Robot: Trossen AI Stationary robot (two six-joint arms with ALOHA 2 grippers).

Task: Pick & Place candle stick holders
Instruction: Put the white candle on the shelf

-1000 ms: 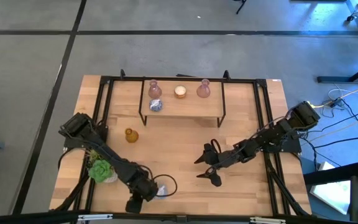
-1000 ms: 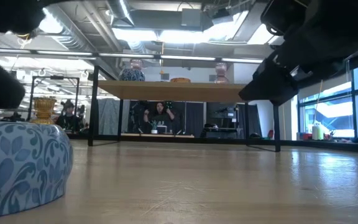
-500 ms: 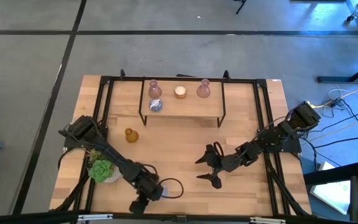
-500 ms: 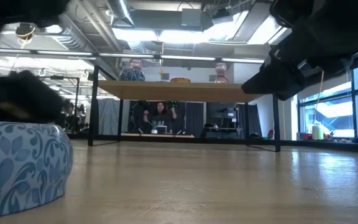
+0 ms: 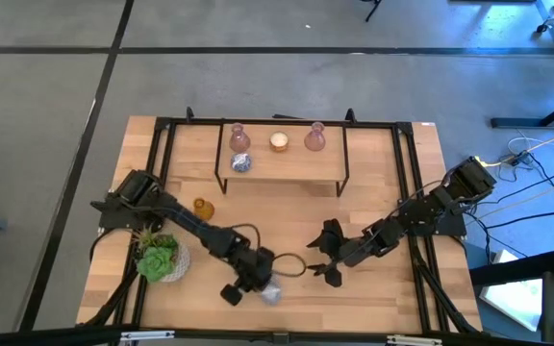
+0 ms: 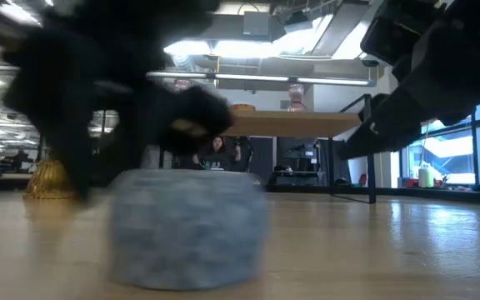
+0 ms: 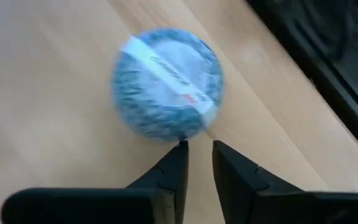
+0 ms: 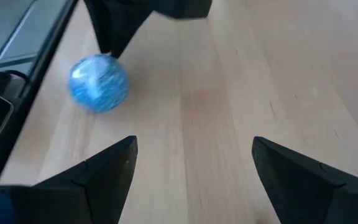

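When the table is read from the high view, the blue round holder [image 5: 270, 293] is found lying on the bare wood near the front edge, just beyond the tips of the left gripper [image 5: 258, 280], which is reached in over the table from the left side; the right gripper [image 5: 327, 258] is parked further right, apart from the holder, so the left arm is judged the nearer one. On the raised shelf [image 5: 296, 171] at the back, two pink holders [image 5: 239, 137], a cream-white holder [image 5: 278, 142] and a second blue holder [image 5: 241, 162] are seen standing, while the amber holder [image 5: 203, 209] stands on the table near the potted plant [image 5: 159, 260]. From the low view, the blue round holder [image 6: 188, 227] is shown blurred in the foreground on the wood, with the dark mass of the left arm over and behind it; contact cannot be confirmed there. From the left wrist view, the two fingers [image 7: 178, 169] are seen drawn close together with only a narrow slit between them, and the holder [image 7: 167, 84] lies straight ahead of their tips, touching or almost touching them but not between them; nothing is clamped. Being round, the holder offers no long axis to align with. From the right wrist view, the right fingers [image 8: 107, 168] are held wide apart over bare wood, and the holder [image 8: 99, 83] is seen well ahead and off to one side, under the tip of the left gripper [image 8: 114, 37]. It is judged that the fingers must be reopened and advanced around the holder before a grip can be made.
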